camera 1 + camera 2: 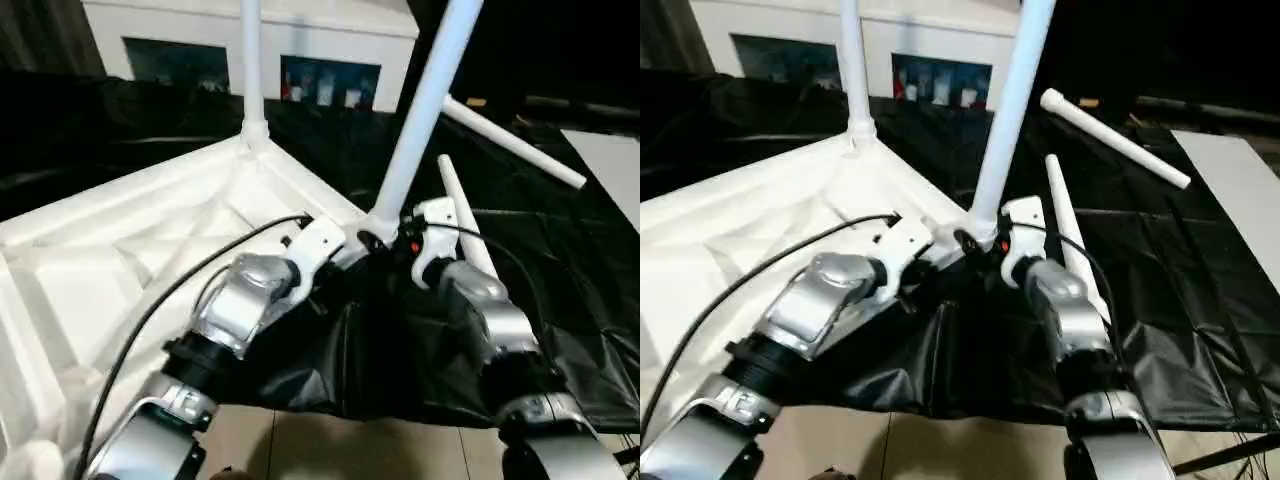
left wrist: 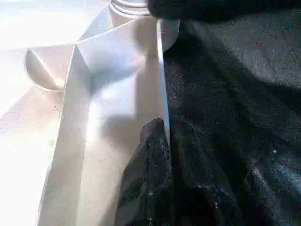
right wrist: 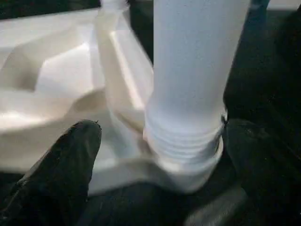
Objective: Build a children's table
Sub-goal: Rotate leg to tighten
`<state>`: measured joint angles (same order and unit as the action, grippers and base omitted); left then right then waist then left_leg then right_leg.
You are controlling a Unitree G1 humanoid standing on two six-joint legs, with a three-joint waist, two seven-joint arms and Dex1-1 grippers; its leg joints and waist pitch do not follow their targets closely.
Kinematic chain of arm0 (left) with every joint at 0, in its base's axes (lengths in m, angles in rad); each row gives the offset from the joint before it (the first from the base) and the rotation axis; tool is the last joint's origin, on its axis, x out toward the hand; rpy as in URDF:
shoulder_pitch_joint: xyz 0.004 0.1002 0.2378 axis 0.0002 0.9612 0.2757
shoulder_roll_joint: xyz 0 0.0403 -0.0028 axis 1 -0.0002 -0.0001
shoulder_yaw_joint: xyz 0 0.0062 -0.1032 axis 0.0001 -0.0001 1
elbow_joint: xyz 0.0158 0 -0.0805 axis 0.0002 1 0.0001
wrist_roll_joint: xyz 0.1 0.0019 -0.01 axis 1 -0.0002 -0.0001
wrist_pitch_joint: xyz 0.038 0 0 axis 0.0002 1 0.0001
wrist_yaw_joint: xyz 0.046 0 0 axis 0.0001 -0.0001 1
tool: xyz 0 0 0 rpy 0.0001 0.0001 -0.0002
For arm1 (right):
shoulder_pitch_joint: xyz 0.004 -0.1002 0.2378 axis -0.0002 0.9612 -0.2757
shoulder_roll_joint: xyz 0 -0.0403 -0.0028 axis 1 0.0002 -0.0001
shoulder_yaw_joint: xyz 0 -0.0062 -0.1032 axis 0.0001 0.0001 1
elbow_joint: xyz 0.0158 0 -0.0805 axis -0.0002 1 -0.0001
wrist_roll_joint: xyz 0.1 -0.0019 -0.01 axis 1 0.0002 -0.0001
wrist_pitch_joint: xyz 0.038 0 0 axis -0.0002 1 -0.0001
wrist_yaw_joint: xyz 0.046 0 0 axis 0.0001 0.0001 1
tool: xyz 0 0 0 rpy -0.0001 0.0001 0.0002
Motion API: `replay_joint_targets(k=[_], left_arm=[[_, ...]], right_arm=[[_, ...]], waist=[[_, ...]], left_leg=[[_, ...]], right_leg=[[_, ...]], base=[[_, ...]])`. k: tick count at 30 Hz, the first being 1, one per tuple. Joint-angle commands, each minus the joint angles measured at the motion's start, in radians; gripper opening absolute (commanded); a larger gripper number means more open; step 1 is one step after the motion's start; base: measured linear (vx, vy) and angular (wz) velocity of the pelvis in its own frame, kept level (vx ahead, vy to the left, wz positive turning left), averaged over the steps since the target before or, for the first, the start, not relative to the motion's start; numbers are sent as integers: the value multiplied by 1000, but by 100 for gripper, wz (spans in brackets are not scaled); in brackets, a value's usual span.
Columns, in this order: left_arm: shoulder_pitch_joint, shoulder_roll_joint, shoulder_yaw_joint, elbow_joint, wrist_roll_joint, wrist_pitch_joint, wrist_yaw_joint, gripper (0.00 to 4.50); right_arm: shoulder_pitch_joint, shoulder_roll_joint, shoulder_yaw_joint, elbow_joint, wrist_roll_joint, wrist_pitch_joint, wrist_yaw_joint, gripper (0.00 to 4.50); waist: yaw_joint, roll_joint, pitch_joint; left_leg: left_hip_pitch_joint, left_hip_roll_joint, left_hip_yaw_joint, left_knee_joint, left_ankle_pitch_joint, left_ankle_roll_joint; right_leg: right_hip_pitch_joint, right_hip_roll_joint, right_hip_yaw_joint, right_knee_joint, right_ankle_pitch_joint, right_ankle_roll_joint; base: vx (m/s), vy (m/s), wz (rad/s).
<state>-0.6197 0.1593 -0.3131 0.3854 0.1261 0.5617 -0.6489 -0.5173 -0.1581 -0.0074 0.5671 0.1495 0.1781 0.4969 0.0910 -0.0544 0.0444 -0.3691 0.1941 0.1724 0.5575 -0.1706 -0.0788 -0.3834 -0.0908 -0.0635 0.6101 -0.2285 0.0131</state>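
Loose legs (image 1: 512, 143) on black cloth (image 1: 560, 290), left gripper (image 2: 162, 141) jaws pinching tabletop (image 1: 120, 260) rim, right gripper (image 3: 160, 155) jaws wide.

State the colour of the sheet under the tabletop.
Black sheet, best seen in the right eye view.

From my seat, both upright legs (image 1: 425, 110) run off frame at twelve o'clock; my left gripper (image 1: 345, 245) sits in view beyond its wrist.

Table top (image 1: 120, 250): white, ribbed underside up | fitted legs: far corner (image 1: 250, 60), near corner (image 1: 425, 110) | loose legs (image 1: 1115, 140), (image 1: 1070, 235): lying flat beside
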Motion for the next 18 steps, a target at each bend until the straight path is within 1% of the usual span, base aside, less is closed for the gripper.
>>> replay_joint_targets(k=[1, 2, 3, 4, 5, 6, 7, 9, 10, 11, 13, 14, 15, 16, 17, 18], left_arm=[[3, 35, -26, -17, -14, -46, -71, 0], [5, 53, -28, -19, -18, -60, -96, 0], [5, 53, -28, -19, -18, -60, -96, 0], [9, 85, -32, -24, -21, -86, -137, 0], [10, 90, -32, -25, -23, -89, -145, 0], [13, 102, -33, -28, -29, -97, -165, 0], [19, 129, -37, -37, -31, -114, -197, 0], [24, 151, -41, -43, -35, -138, -227, 0], [27, 163, -44, -47, -37, -152, -244, 0], [27, 163, -44, -47, -37, -152, -244, 0], [50, 220, -47, -75, -58, -165, -322, 0], [51, 222, -47, -76, -59, -165, -325, 0], [62, 251, -48, -90, -70, -165, -362, 0], [73, 279, -49, -101, -80, -164, -398, 0], [73, 280, -49, -101, -81, -164, -400, 0], [76, 287, -50, -104, -83, -165, -410, 0]], right_arm=[[34, -57, 38, -88, 15, 52, 116, 444], [47, -79, 49, -110, 17, 60, 153, 444], [47, -79, 49, -110, 17, 60, 153, 444], [62, -112, 63, -136, 22, 67, 209, 444], [64, -117, 64, -139, 22, 68, 213, 444], [68, -127, 67, -147, 22, 68, 225, 444], [72, -144, 69, -159, 25, 69, 245, 444], [78, -159, 72, -176, 27, 72, 257, 444], [81, -167, 73, -188, 28, 75, 264, 444], [81, -167, 73, -188, 28, 75, 264, 444], [94, -207, 69, -230, 34, 85, 303, 444], [94, -209, 70, -232, 34, 85, 305, 444], [105, -235, 73, -256, 38, 91, 336, 444], [120, -267, 86, -283, 38, 102, 381, 444], [121, -268, 87, -284, 38, 103, 383, 444], [126, -278, 93, -293, 37, 106, 398, 444]], waist=[[5, 5, -58], [4, 2, -57], [6, 4, -57], [6, 4, -55], [7, 5, -56], [5, 6, -55], [3, 5, -56], [5, 8, -57], [4, 7, -58], [4, 7, -57], [5, 7, -58], [7, 8, -59], [6, 8, -59], [8, 4, -57], [8, 5, -57], [8, 6, -55]], left_leg=[[8, 31, -4, -48, -57, 84], [9, 31, -3, -48, -58, 93], [7, 32, -2, -46, -59, 99], [8, 32, -2, -47, -58, 101], [9, 34, -3, -46, -59, 103], [8, 34, -3, -46, -57, 100], [9, 35, -2, -44, -47, 98], [9, 35, -3, -41, -31, 103], [11, 34, -2, -40, -24, 107], [10, 34, -2, -39, -23, 109], [10, 34, -1, -38, -22, 111], [11, 36, -2, -38, -20, 110], [12, 35, -2, -38, -21, 110], [11, 35, -1, -38, -26, 112], [11, 34, -1, -38, -31, 113], [13, 35, 0, -39, -45, 110]], right_leg=[[57, -46, 42, -50, 192, -247], [56, -45, 42, -52, 189, -249], [57, -48, 43, -50, 183, -251], [55, -48, 42, -51, 169, -257], [55, -49, 42, -51, 161, -260], [54, -49, 42, -48, 157, -266], [53, -49, 43, -45, 170, -274], [53, -48, 42, -41, 192, -284], [52, -47, 42, -40, 206, -287], [53, -47, 42, -40, 208, -289], [54, -47, 42, -38, 206, -291], [55, -48, 42, -37, 209, -290], [54, -47, 42, -36, 209, -292], [55, -46, 42, -36, 202, -292], [54, -46, 42, -37, 193, -290], [51, -46, 42, -39, 168, -288]], base=[[0, 0, 0], [0, 0, 0], [0, 0, 0], [0, 0, 0], [0, 0, 0], [0, 0, 0], [0, 0, 0], [0, 0, 0], [0, 0, 0], [0, 0, 0], [0, 0, 0], [0, 0, 0], [0, 0, 0], [0, 0, 0], [0, 0, 0], [0, 0, 0]])
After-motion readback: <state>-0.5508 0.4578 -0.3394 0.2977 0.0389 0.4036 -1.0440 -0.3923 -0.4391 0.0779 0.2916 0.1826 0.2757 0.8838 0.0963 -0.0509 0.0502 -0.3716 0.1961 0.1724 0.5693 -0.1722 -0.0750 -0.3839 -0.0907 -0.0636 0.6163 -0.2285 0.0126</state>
